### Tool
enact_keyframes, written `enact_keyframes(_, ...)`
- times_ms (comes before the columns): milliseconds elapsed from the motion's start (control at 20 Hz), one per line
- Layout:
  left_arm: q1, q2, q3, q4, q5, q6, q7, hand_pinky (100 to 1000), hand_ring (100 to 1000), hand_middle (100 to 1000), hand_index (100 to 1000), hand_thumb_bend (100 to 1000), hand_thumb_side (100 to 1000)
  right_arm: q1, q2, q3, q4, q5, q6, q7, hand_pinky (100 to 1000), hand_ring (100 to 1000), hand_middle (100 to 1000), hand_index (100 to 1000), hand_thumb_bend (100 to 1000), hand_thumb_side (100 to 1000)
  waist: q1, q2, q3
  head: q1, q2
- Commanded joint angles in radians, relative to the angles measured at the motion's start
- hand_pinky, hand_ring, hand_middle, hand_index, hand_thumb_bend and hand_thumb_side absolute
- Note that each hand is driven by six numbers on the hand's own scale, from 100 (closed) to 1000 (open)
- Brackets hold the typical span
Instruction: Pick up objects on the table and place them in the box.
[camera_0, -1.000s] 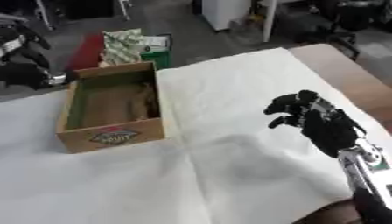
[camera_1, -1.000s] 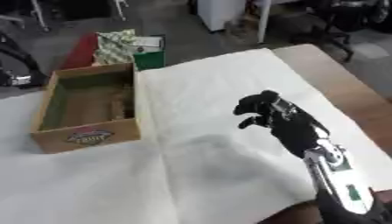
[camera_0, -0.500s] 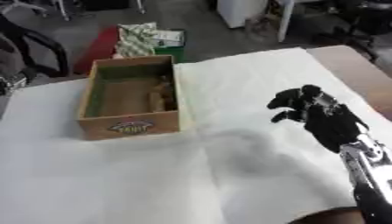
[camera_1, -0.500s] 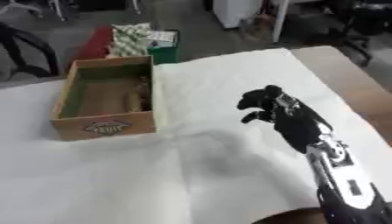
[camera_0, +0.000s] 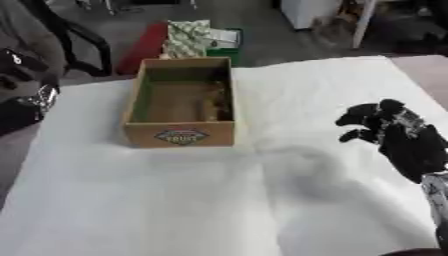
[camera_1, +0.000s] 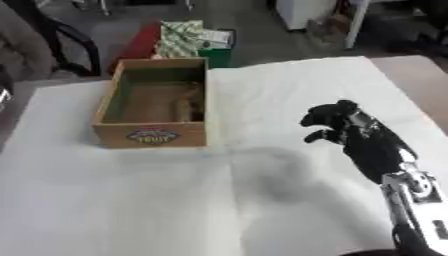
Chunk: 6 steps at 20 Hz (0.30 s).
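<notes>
- my right hand (camera_1: 354, 135) hangs over the white cloth (camera_0: 262, 200) on the right side, fingers open and holding nothing that i can see; it is well apart from the box.
- the right eye view shows more of my forearm, down to a silver joint (camera_1: 409, 186) near the lower right corner; in the left eye view the arm is cut by the right edge sooner.
- the left eye view shows a dark shape with a silver part (camera_0: 31, 100) at the far left edge, probably my left arm; i cannot make out a hand or its fingers there. the right eye view shows only a sliver of it.
- the box (camera_0: 182, 102) is an open wooden crate on the cloth, left of centre, with a label (camera_0: 181, 136) on its near end wall. its long axis runs from me toward the far edge of the table, label end nearest me.
- inside the box, something brownish (camera_1: 186, 102) lies along the right wall; i cannot tell what it is.
- the cloth covers nearly the whole table; a bare brown corner of the table (camera_0: 429, 67) shows at the far right.
- beyond the table, a grey floor, a green and white patterned package (camera_0: 188, 36) on a red and green stand just behind the box, and a black chair (camera_0: 74, 40) to the left.
</notes>
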Motion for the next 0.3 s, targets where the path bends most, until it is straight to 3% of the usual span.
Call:
enact_keyframes(50,0.025,-0.014,0.013,-0.04,0.064,0.02,0.097,706,715,722,770,100,729,-0.012,-0.011,-0.008,-0.018,-0.006,-0.001,-0.007,645,782,677,761,100,930,-0.002,-0.011,0.0,0.039,0.012)
enact_keyframes(300,0.061,-0.033,0.003,-0.04,0.115,0.025,0.161,713,722,733,786,100,751,-0.007,-0.007,-0.008,-0.022,-0.007,0.001,-0.011,644,781,674,760,100,928,-0.001,-0.012,-0.002,0.071,0.021)
